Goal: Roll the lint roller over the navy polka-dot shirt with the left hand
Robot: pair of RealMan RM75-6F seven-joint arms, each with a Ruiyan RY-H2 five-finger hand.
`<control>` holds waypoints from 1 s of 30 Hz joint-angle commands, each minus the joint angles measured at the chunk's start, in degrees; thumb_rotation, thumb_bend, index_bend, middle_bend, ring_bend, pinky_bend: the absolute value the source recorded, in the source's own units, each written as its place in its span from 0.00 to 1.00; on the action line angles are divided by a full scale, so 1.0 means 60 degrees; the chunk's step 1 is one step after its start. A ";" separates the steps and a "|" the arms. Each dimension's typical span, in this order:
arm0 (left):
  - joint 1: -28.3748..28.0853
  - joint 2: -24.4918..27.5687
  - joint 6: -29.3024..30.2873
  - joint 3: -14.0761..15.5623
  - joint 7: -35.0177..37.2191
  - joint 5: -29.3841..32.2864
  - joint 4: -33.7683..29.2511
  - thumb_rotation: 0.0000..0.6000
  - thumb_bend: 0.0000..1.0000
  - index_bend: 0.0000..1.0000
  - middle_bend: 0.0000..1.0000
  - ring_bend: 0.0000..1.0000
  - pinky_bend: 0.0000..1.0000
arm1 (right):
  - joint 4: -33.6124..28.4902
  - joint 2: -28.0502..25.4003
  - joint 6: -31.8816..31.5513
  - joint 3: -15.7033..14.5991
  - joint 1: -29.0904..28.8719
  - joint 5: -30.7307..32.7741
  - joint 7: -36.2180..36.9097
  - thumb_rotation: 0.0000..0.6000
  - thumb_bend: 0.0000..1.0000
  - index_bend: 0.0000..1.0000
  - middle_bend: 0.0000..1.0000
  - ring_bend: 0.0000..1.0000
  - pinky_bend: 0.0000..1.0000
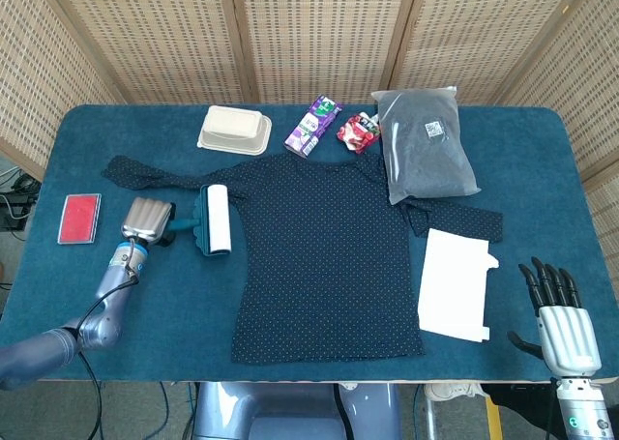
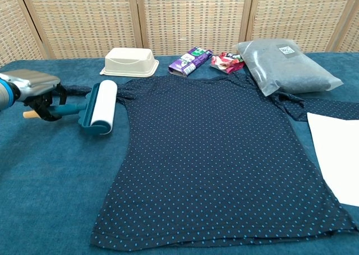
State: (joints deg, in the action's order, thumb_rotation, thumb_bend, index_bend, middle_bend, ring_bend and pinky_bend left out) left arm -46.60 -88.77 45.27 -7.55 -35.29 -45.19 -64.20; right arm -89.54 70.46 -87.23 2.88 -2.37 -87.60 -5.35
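Observation:
The navy polka-dot shirt [image 1: 329, 251] [image 2: 219, 154] lies spread flat across the middle of the blue table. A lint roller [image 1: 215, 220] [image 2: 102, 106] with a white roll and teal frame hovers just left of the shirt's side, by the left sleeve. My left hand [image 1: 147, 220] [image 2: 35, 87] grips its teal handle, fingers curled around it. The roller is tilted, its far end near the sleeve. My right hand [image 1: 558, 309] hovers at the table's front right corner, fingers straight and apart, holding nothing; the chest view does not show it.
A cream box [image 1: 235, 130], a purple carton [image 1: 312, 126], a red snack packet [image 1: 357, 132] and a grey bagged parcel [image 1: 424, 142] line the back. White paper [image 1: 455, 283] lies right of the shirt. A red card [image 1: 78, 218] sits far left.

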 commanded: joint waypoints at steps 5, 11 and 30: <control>-0.0974 0.1406 -0.0032 -0.0036 -0.1900 0.1428 -0.2065 1.00 1.00 0.88 0.79 0.64 0.60 | -0.0032 -0.0047 -0.0018 0.0000 0.0009 -0.0009 0.0088 1.00 0.10 0.00 0.00 0.00 0.00; -0.2015 0.1755 -0.0298 0.0073 -0.3034 0.3037 -0.2791 1.00 1.00 0.89 0.79 0.64 0.60 | 0.0020 -0.0096 0.0024 0.0041 0.0003 0.0083 0.0273 1.00 0.10 0.00 0.00 0.00 0.00; -0.4538 0.1219 -0.0308 0.1382 -0.5298 0.6581 -0.2447 1.00 1.00 0.90 0.79 0.64 0.60 | 0.0273 -0.0138 0.0383 0.0166 -0.0090 0.0489 0.0736 1.00 0.10 0.00 0.00 0.00 0.00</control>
State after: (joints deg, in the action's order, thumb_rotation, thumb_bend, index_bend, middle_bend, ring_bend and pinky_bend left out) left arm -71.93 -80.73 42.80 -0.62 -65.09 -8.01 -79.32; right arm -87.94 69.62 -84.97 3.86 -2.87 -84.70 -0.97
